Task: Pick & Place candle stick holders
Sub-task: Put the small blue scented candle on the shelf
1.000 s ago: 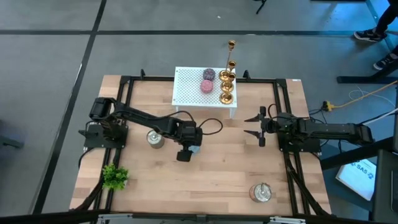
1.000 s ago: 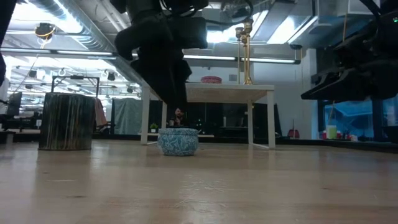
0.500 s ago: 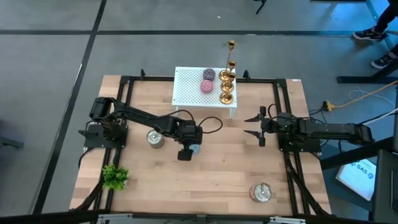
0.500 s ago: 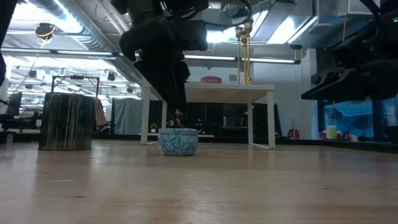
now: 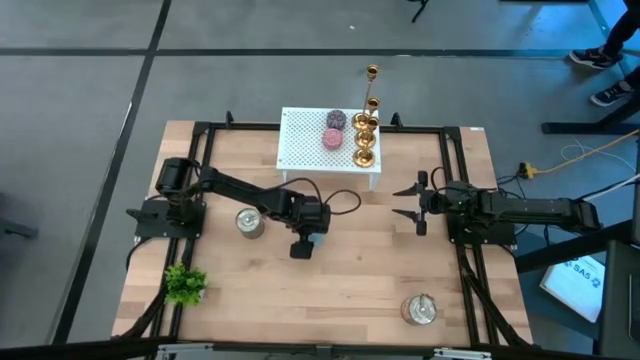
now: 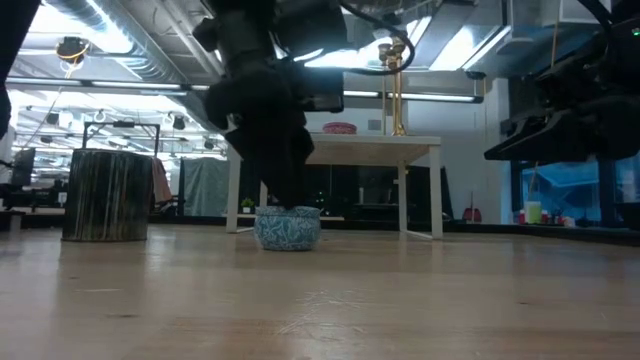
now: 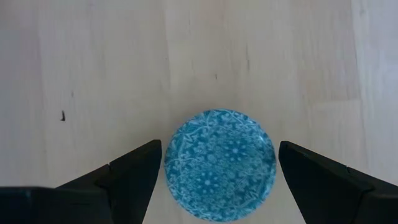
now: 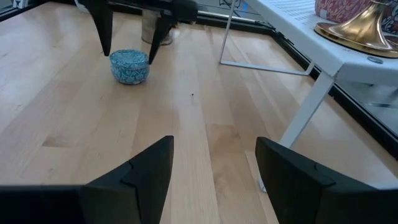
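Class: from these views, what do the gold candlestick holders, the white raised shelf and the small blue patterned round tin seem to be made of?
The gold candlestick holders look like polished brass or brass-plated metal: bright mirror glints. The white raised shelf seems painted perforated metal, judging by its dotted top, though plastic is possible. The small blue patterned round tin, between the open left gripper fingers, shows a printed matte pattern; material unclear.

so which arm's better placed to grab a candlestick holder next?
Probably right. The right gripper is open and free, nearer the candle stick holders on the white stand. The left gripper straddles the blue disc.
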`<control>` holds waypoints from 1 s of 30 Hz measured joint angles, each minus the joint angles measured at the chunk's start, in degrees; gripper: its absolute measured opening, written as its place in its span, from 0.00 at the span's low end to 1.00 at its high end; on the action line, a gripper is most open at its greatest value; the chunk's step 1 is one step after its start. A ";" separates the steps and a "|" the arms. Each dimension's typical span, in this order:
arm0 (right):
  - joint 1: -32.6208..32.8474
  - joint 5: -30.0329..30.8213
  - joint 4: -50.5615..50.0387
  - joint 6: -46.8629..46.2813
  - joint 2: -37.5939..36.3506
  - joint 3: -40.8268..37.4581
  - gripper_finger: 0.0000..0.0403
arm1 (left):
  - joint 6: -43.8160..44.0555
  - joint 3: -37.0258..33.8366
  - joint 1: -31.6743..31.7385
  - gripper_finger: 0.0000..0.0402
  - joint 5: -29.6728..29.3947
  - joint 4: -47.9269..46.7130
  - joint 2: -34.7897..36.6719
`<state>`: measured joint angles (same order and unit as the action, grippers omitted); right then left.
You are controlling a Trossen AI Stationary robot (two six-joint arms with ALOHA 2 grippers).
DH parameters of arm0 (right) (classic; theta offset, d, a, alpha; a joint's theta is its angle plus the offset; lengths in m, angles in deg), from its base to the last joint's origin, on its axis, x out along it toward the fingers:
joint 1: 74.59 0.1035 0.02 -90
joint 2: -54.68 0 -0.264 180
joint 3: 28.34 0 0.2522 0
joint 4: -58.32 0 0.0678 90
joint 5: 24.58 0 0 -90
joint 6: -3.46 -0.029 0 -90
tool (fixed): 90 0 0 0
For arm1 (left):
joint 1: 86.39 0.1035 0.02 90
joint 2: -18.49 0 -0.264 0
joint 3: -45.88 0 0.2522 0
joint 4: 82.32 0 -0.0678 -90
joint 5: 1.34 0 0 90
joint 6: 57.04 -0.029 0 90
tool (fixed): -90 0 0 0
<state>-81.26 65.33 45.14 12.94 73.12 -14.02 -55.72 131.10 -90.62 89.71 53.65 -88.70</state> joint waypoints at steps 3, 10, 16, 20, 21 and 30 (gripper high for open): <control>0.02 0.02 0.00 0.00 0.02 0.00 0.58 | 0.02 0.00 0.01 0.80 -0.25 0.02 -0.01; 0.02 0.02 0.00 0.00 0.01 0.00 0.58 | -0.47 0.02 -0.34 0.80 0.72 -0.84 -3.69; 0.01 0.04 0.00 0.00 0.02 0.00 0.58 | -1.55 0.02 -0.61 0.80 0.12 -0.71 -3.96; 0.02 0.04 0.00 0.00 0.02 0.00 0.58 | -1.55 0.02 -0.58 0.77 -0.03 -1.05 -3.96; 0.02 0.04 0.00 0.00 0.02 0.00 0.58 | -1.52 0.02 -0.54 0.75 -0.05 -1.09 -3.95; 0.00 0.04 0.00 0.00 0.02 0.02 0.58 | -3.28 0.04 0.39 0.72 0.34 -2.21 -3.50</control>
<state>-81.26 65.37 45.14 12.94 73.14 -14.00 -59.00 131.14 -90.23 90.04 51.45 -92.20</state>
